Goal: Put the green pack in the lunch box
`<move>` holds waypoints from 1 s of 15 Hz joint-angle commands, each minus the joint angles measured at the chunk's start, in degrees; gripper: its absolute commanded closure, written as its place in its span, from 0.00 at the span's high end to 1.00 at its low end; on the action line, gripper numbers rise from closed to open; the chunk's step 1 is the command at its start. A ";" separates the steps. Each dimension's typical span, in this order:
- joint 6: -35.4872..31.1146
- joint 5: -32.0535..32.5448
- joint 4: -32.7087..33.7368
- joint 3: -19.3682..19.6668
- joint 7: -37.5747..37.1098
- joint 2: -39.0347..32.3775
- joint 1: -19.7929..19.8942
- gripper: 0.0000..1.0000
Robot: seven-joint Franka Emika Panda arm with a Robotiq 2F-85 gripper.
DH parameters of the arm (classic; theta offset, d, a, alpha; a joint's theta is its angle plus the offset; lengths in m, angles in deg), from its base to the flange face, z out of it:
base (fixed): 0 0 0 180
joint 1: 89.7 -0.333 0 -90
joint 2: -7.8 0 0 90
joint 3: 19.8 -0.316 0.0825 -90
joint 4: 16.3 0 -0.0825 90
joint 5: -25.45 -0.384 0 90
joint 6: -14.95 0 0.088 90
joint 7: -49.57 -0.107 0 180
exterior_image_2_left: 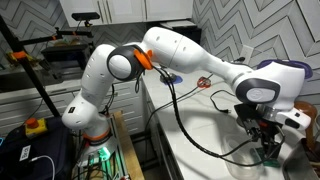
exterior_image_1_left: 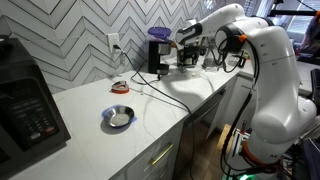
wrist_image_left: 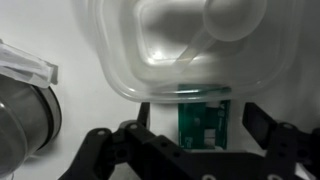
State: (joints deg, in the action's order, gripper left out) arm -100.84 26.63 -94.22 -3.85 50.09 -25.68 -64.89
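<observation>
In the wrist view the green pack [wrist_image_left: 203, 124] lies flat on the white counter between my two black fingers. My gripper [wrist_image_left: 200, 125] is open, with a gap on each side of the pack. The clear plastic lunch box [wrist_image_left: 190, 45] sits just beyond the pack, its rim over the pack's far edge. In both exterior views the gripper [exterior_image_1_left: 190, 57] [exterior_image_2_left: 268, 142] points down at the counter. A bit of green [exterior_image_2_left: 268, 156] shows under it, beside the clear lunch box [exterior_image_2_left: 246, 170].
A black machine with a purple top [exterior_image_1_left: 157, 48] stands next to the gripper by the wall. A small bowl [exterior_image_1_left: 118, 117] and a red item [exterior_image_1_left: 119, 87] lie mid-counter. A black microwave [exterior_image_1_left: 25, 105] stands at the near end. A grey cylinder [wrist_image_left: 25, 115] is beside the gripper.
</observation>
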 commanded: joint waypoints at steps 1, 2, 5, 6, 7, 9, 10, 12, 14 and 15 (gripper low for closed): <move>-1.66 -5.18 2.93 -2.12 -0.22 -2.52 2.06 0.88; -2.55 -6.20 3.41 -2.35 -0.40 -2.93 2.22 0.86; -7.48 -7.72 3.32 -1.73 -2.34 -4.21 1.55 0.83; -8.74 -7.89 3.24 -1.58 -3.01 -4.50 1.43 0.80; -9.67 -8.23 3.22 -1.66 -3.31 -4.78 1.47 0.81; -10.22 -8.09 4.13 -1.89 -4.16 -5.97 1.65 0.79; -10.02 -8.09 4.16 -1.94 -4.32 -6.24 1.64 0.68; -10.31 -8.19 3.67 -1.62 -4.54 -6.26 1.27 0.45; -9.92 -8.04 3.57 -1.52 -4.65 -6.18 1.23 0.29; -9.87 -8.05 3.31 -1.48 -4.57 -5.76 1.31 0.20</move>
State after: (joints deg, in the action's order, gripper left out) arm -110.58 19.64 -91.44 -5.08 45.86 -31.17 -64.24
